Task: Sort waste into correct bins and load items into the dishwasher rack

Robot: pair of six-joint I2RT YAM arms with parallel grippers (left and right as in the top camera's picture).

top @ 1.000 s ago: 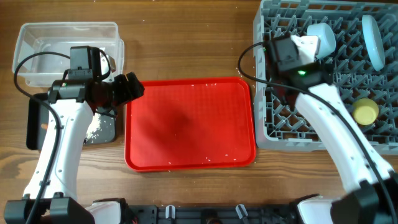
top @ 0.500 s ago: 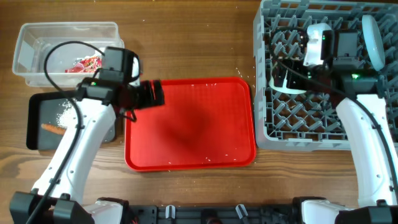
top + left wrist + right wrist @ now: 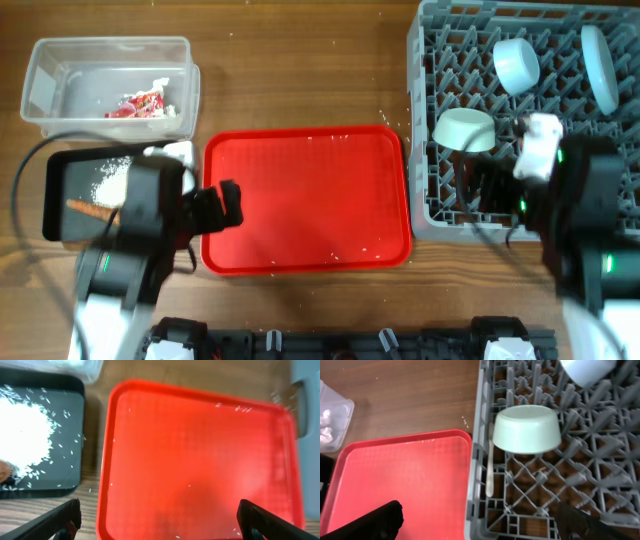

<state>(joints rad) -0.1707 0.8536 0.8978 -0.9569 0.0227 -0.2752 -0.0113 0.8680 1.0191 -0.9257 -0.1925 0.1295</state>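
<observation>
The clear tub (image 3: pixel 40 90) at the back left holds the red wrapper (image 3: pixel 140 103) and a white scrap (image 3: pixel 325 430). The black tray (image 3: pixel 60 185) holds rice (image 3: pixel 112 178) and the orange stick (image 3: pixel 88 210). The grey rack (image 3: pixel 418 120) holds two pale bowls (image 3: pixel 518 65) (image 3: pixel 463 128), the upright plate (image 3: pixel 598 65) and the white spoon (image 3: pixel 490 467). The yellow cup is hidden. My left gripper (image 3: pixel 225 207) (image 3: pixel 160 520) is open and empty above the red tray's left side. My right gripper (image 3: pixel 490 190) (image 3: pixel 480 522) is open and empty above the rack's front left corner.
The red serving tray (image 3: pixel 305 200) lies in the middle with a few rice grains on it. It also shows in the left wrist view (image 3: pixel 200 460) beside the black tray (image 3: pixel 67 475). The rack's left wall (image 3: pixel 476 460) nearly touches the tray.
Both arms have pulled back toward the table's front edge. The right gripper has left the rack's back part, and both bowls now stand free there. The left gripper has moved off the bins.
</observation>
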